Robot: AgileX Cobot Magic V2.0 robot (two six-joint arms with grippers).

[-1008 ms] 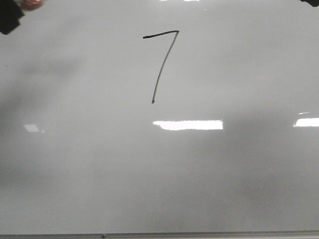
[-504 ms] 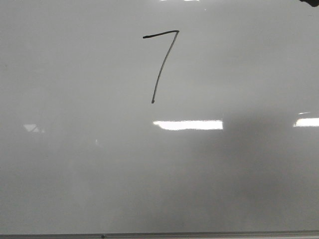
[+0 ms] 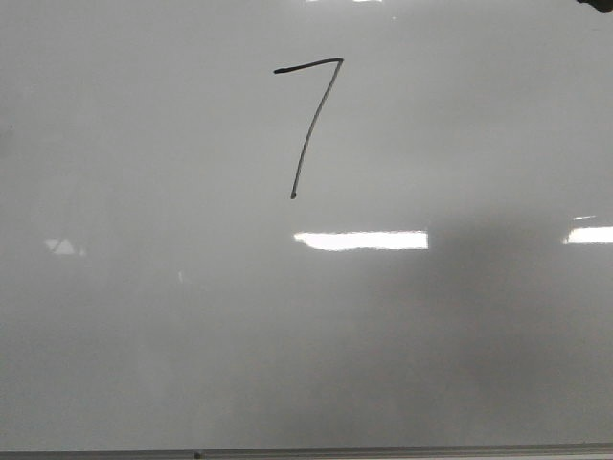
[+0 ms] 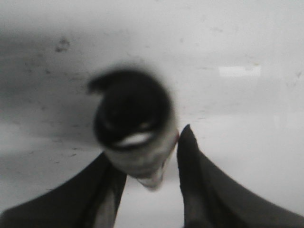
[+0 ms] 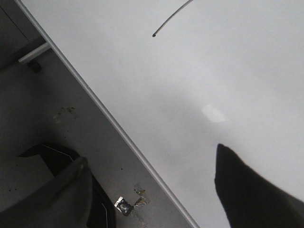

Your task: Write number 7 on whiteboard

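The whiteboard (image 3: 402, 326) fills the front view, glossy pale grey with glare patches. The number 7 (image 3: 311, 125) is drawn on it in thin black line, upper middle. Neither gripper shows in the front view. In the left wrist view my left gripper (image 4: 147, 152) is shut on a blurred marker (image 4: 130, 109) with a dark end and pale body, over a pale surface. In the right wrist view my right gripper (image 5: 152, 154) is open and empty over the whiteboard's (image 5: 223, 71) edge. The tail of the 7's downstroke (image 5: 171, 18) shows far from it.
A thin grey metal edge strip (image 3: 306, 453) runs along the board's near side and also shows in the right wrist view (image 5: 109, 118). Beyond it lies a dark grey surface with foil scraps (image 5: 124, 206). A dark bit (image 3: 599, 4) sits at the far right corner.
The dark object with a red tip at the far left corner has left the front view, and its shadow on the board's left side has faded. The 7 is unchanged.
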